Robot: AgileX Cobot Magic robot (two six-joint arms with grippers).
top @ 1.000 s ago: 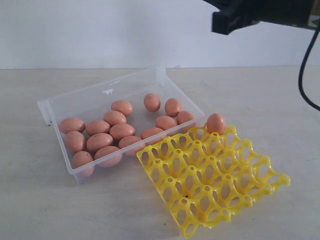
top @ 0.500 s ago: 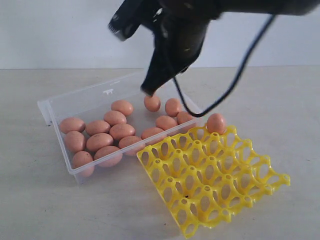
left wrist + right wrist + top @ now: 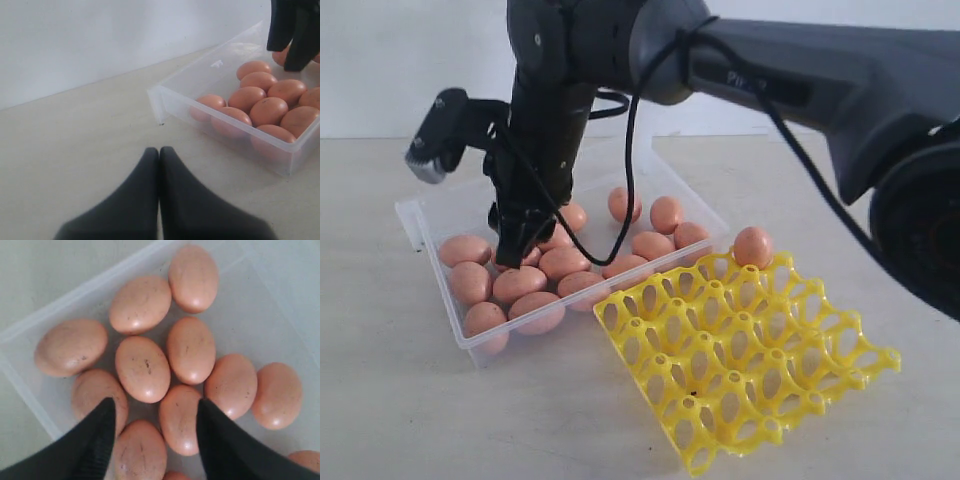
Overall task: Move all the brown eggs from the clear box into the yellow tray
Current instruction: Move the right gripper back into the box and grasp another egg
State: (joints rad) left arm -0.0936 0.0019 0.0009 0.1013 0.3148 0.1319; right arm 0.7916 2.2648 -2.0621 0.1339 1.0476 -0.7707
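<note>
**Q:** Since the earlier frame, where is your right gripper?

**A:** Down in the box, jaws spread over the eggs. Left gripper clenched. One egg on the tray.

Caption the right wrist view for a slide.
Open right claw poised above brown eggs packed in the clear box.
</note>
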